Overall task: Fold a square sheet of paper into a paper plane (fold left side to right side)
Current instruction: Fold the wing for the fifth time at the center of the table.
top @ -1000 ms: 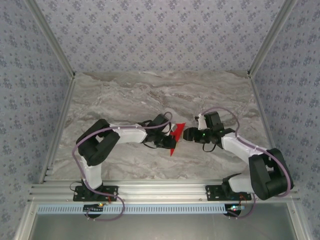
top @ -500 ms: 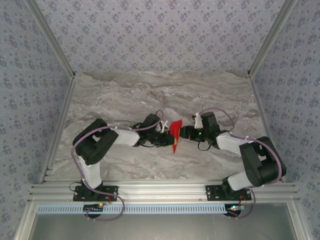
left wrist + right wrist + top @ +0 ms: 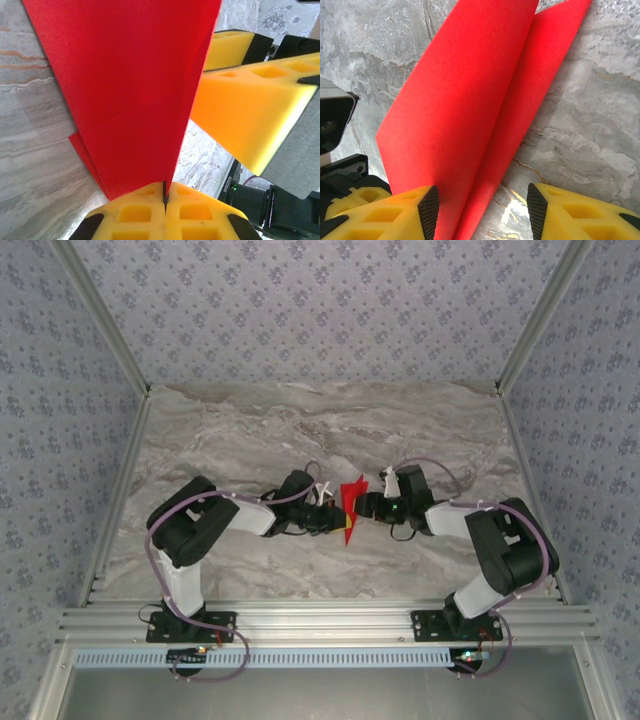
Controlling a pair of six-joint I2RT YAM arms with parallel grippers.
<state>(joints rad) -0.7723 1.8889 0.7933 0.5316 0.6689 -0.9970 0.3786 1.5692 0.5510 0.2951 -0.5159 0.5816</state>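
The red sheet of paper [image 3: 350,502] is folded and stands partly raised off the table between the two grippers. In the left wrist view the sheet [image 3: 130,90] rises from my left gripper [image 3: 165,192], whose yellow pads are shut on its lower edge. My left gripper [image 3: 337,521] sits just left of the sheet. My right gripper [image 3: 363,507] is just right of it. In the right wrist view my right gripper [image 3: 480,212] is open, and the folded sheet [image 3: 470,100] lies between its fingers, against the left finger [image 3: 405,210].
The marble table [image 3: 250,430] extends bare behind and to both sides of the arms. Patterned walls with metal frame posts [image 3: 105,325] close it in. The right gripper's yellow fingers [image 3: 250,100] stand close beside the sheet in the left wrist view.
The right gripper has moved left up to the paper. The left gripper has risen slightly, and the paper still stands between them.
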